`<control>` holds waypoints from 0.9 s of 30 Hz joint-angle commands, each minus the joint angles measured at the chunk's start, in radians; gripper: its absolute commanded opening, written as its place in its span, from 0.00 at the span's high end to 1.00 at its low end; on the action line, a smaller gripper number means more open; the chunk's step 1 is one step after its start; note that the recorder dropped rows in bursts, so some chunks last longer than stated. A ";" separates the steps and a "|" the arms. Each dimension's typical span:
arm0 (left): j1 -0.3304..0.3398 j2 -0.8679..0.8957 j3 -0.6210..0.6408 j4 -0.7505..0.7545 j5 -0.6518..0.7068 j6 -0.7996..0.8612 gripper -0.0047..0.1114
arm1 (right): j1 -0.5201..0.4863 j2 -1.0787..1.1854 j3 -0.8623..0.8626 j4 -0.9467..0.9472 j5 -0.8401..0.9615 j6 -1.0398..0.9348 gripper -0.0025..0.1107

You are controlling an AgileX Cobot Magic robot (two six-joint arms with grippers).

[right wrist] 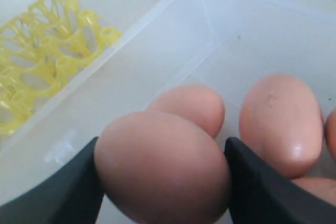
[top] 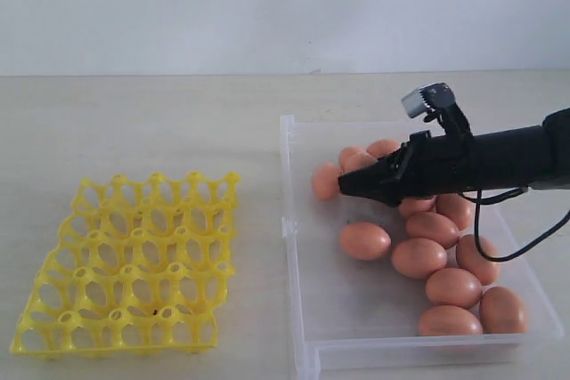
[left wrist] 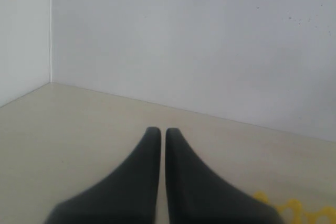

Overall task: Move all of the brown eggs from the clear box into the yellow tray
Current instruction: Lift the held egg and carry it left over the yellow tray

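Observation:
My right gripper (right wrist: 161,150) is shut on one brown egg (right wrist: 163,169), which fills the gap between its two dark fingers. In the exterior view this gripper (top: 358,186) hovers over the far left part of the clear box (top: 287,220), and the held egg (top: 361,162) shows partly above the fingers. Several more brown eggs (top: 419,257) lie on the box floor, mostly along its right side. The yellow tray (top: 134,264) sits to the left of the box with no eggs in its cups. My left gripper (left wrist: 163,130) is shut on nothing above bare tabletop and does not show in the exterior view.
Two loose eggs (right wrist: 281,121) lie just beyond the held one, close to the box wall (right wrist: 131,72). A corner of the yellow tray (right wrist: 47,51) shows past that wall. A black cable (top: 499,246) hangs from the right arm over the eggs.

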 commanded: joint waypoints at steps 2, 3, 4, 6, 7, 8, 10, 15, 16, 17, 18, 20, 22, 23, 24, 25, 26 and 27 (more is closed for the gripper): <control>0.002 -0.002 -0.001 -0.009 -0.013 -0.009 0.93 | -0.037 -0.004 -0.006 0.029 0.245 -0.027 0.98; 0.002 -0.002 -0.001 -0.009 -0.013 -0.009 0.93 | -0.037 -0.004 -0.005 0.029 0.262 -0.027 0.98; 0.002 -0.002 -0.001 -0.009 -0.015 -0.009 0.93 | -0.035 -0.004 -0.008 0.029 0.271 -0.027 0.98; 0.002 -0.002 -0.001 -0.009 -0.015 -0.009 0.93 | -0.035 -0.004 -0.008 0.029 0.290 -0.027 0.98; 0.002 -0.002 -0.001 -0.009 -0.015 -0.009 0.93 | -0.035 -0.004 -0.008 0.029 0.290 -0.027 0.98; 0.002 -0.002 -0.001 -0.009 -0.015 -0.009 0.93 | -0.035 -0.004 -0.012 0.029 0.290 -0.027 0.98; 0.002 -0.002 -0.001 -0.009 -0.015 -0.009 0.93 | -0.024 -0.008 -0.019 0.029 0.290 -0.027 0.98; 0.002 -0.002 -0.001 -0.009 -0.015 -0.009 0.93 | 0.061 -0.011 -0.064 0.029 0.290 -0.027 0.98; 0.002 -0.002 -0.001 -0.009 -0.015 -0.009 0.93 | 0.087 -0.011 -0.080 0.029 0.290 -0.027 0.98; 0.002 -0.002 -0.001 -0.009 -0.015 -0.009 0.93 | 0.114 -0.009 -0.095 0.029 0.290 -0.027 0.98; 0.002 -0.002 -0.001 -0.009 -0.015 -0.009 0.93 | 0.144 -0.006 -0.117 0.029 0.290 -0.027 0.98; 0.002 -0.002 -0.001 -0.009 -0.015 -0.009 0.93 | 0.199 0.000 -0.159 0.029 0.290 -0.027 0.98; 0.002 -0.002 -0.001 -0.009 -0.015 -0.009 0.93 | 0.264 0.007 -0.209 0.029 0.290 -0.027 0.98; 0.002 -0.002 -0.001 -0.009 -0.015 -0.009 0.93 | 0.291 0.016 -0.234 0.029 0.290 -0.027 0.98; 0.002 -0.002 -0.001 -0.009 -0.015 -0.009 0.93 | 0.324 0.024 -0.261 0.029 0.279 -0.027 0.98; 0.002 -0.002 -0.001 -0.009 -0.015 -0.009 0.93 | 0.358 0.037 -0.288 0.029 0.249 -0.027 0.98; 0.002 -0.002 -0.001 -0.009 -0.015 -0.009 0.93 | 0.384 0.049 -0.312 0.029 0.232 -0.027 0.98; 0.002 -0.002 -0.001 -0.009 -0.015 -0.009 0.93 | 0.417 0.068 -0.342 0.029 0.218 -0.027 0.98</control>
